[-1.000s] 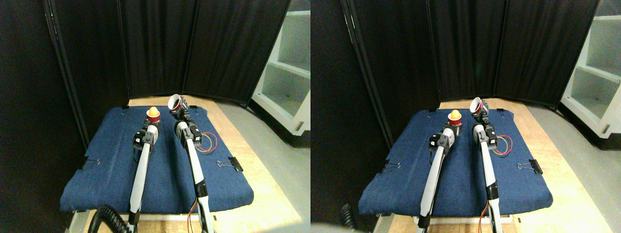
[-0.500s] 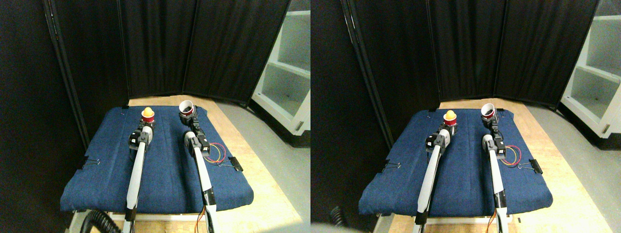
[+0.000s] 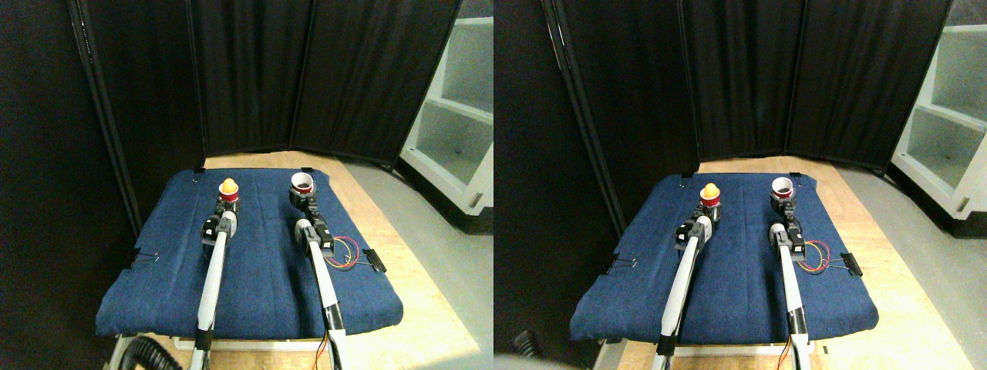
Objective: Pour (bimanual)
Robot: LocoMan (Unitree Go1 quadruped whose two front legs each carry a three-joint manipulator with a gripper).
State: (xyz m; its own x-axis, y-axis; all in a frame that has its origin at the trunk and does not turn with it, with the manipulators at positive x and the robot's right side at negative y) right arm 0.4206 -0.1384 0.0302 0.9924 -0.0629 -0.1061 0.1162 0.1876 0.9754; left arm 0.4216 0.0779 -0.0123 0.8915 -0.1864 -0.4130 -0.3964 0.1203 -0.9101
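A small red cup [image 3: 229, 195] with an orange ball [image 3: 228, 186] on top stands upright at the back of the blue cloth [image 3: 254, 285], left of centre. My left gripper [image 3: 228, 203] is closed around this cup from the near side. A second red cup [image 3: 302, 183] with a white inside is upright to the right, a dark patch showing inside it. My right gripper [image 3: 304, 198] grips it from the near side. The two cups stand about a hand's width apart.
Coloured wires [image 3: 341, 250] and a black binder clip [image 3: 374, 259] lie at the cloth's right edge, and another clip [image 3: 146, 257] at the left edge. Black curtain panels [image 3: 254, 77] close off the back. A white shelf unit [image 3: 455, 131] stands at the right.
The right cup has gone from tilted toward the left cup to upright and has moved right and down. The left cup with the ball has moved left and lower. Both arms have spread apart.
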